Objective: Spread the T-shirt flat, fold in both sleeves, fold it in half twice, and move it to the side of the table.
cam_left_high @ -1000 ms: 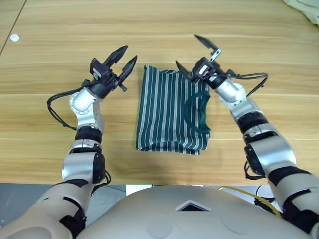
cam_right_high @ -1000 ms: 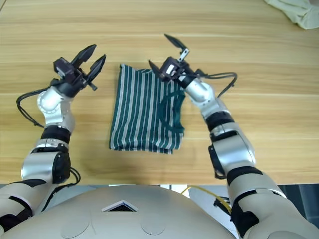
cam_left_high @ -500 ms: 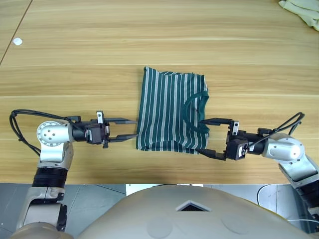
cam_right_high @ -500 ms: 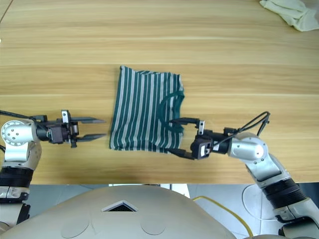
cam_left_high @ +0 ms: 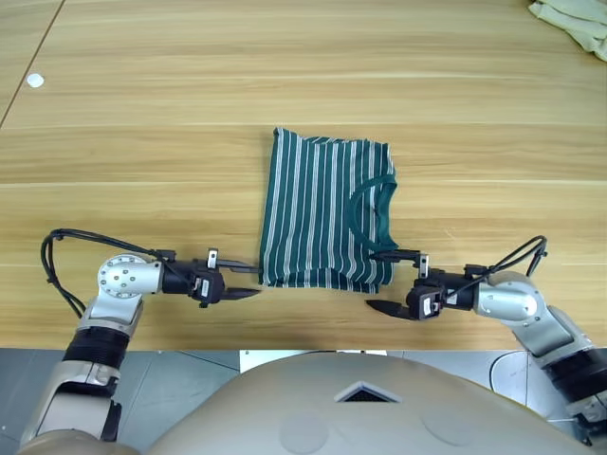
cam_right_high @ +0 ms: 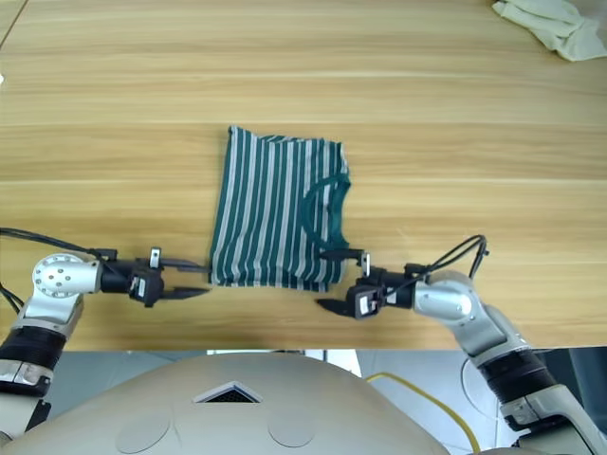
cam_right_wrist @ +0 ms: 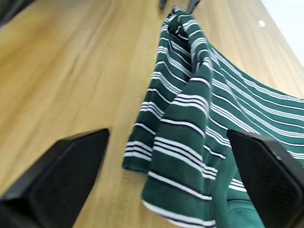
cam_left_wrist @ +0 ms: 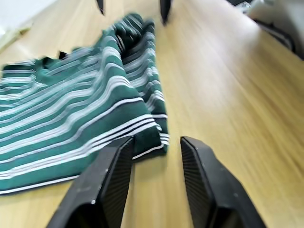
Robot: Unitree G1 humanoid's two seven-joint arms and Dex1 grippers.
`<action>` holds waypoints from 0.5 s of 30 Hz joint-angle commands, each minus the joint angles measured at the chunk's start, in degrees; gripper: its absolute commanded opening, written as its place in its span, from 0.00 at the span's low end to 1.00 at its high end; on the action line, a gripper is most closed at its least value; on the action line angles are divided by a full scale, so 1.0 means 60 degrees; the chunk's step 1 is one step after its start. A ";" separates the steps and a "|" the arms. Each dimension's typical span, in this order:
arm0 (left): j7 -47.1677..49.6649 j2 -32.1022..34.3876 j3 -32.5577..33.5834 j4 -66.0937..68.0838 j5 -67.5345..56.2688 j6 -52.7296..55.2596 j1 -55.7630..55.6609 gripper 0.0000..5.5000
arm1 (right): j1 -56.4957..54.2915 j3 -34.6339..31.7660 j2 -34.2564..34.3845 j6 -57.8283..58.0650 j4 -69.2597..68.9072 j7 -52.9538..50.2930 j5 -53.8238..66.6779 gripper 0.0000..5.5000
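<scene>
Probably soft, light and limp; apt to sag or unfold if taken by one layer. With folded shirt [cam_left_high: 327, 213] flat just ahead of left gripper [cam_left_high: 256, 282] and right gripper [cam_left_high: 370, 280], the left part open, the right spread open, both empty, best to pinch near corners through all layers.

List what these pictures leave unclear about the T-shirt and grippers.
- T-shirt sleeves: head views, hidden under the top layer.
- T-shirt's far end: left wrist view, blurred.
- Right gripper: right wrist view, fingers cut by the frame edges.
- Pale cloth: cut by head views' corner.
</scene>
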 commanded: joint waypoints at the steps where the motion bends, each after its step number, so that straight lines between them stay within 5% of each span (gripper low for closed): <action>1: 0.0357 0.0093 -0.0332 0.0220 0.0310 -0.0172 -0.0155 0.33 | 0.0036 0.0152 -0.0043 0.0709 0.0899 -0.0037 -0.1104 0.84; 15: 0.2101 0.0217 -0.1075 0.1013 0.1679 -0.0940 -0.0884 0.33 | -0.0226 0.0411 -0.0139 0.0662 0.1278 -0.0222 -0.1336 0.79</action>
